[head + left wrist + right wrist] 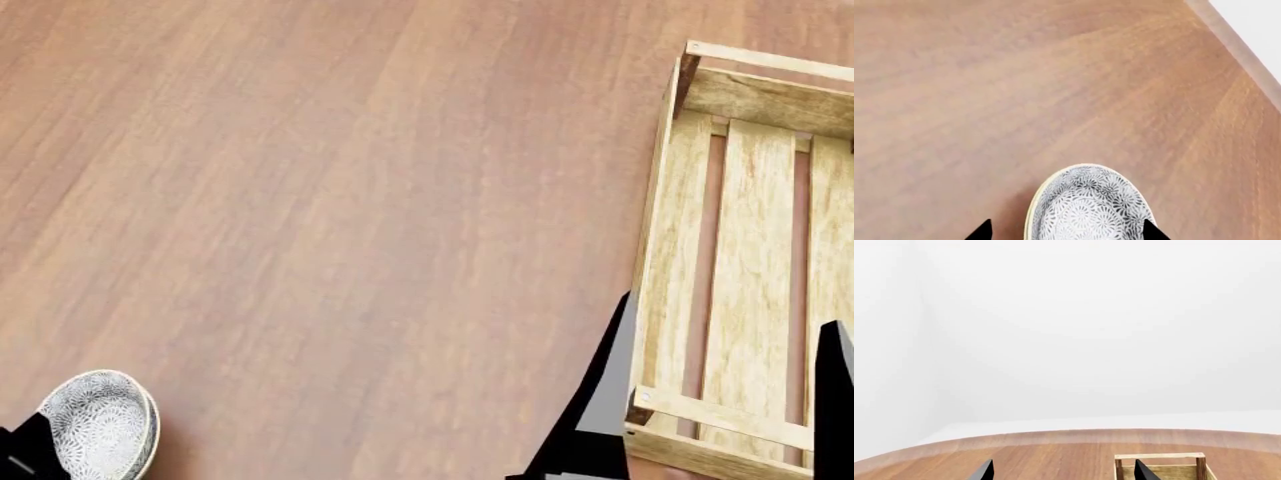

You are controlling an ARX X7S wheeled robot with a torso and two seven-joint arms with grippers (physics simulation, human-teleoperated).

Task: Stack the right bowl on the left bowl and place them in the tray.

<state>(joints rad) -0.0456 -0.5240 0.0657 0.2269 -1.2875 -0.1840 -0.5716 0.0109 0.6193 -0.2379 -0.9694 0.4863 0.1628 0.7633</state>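
**Desk:** What does the head camera give us?

**Photographer:** A broad reddish-brown wooden table [334, 200] fills the frame. At its near left corner sits a small round ceramic bowl with a grey-and-white floral pattern and a cream rim [96, 424]. At the right edge stands the rectangular light-wood slatted tray with low plank walls [663, 230], gaps showing between its floor slats. The two are well apart. I can make out only this one bowl.

**Desk:** And the arms?

**Photographer:** The right gripper [727, 380] hangs over the tray's near end, its two dark fingers set wide, one just outside the tray's left wall, the other over the slats near the picture's edge. Nothing lies between them. In the right wrist camera the same gripper [1064, 471] shows only two black tips, wide apart, with the tray [1159, 467] ahead and the table's curved far edge against a white backdrop.

**Desk:** The left side?

**Photographer:** The left gripper [1065, 231] shows two black tips flanking the patterned bowl [1087, 205], one on each side, spread wide. Whether they touch the bowl, I cannot tell. The bowl rests on the table [1021, 90]. In the head view only a dark sliver of that gripper [24, 448] appears beside the bowl.
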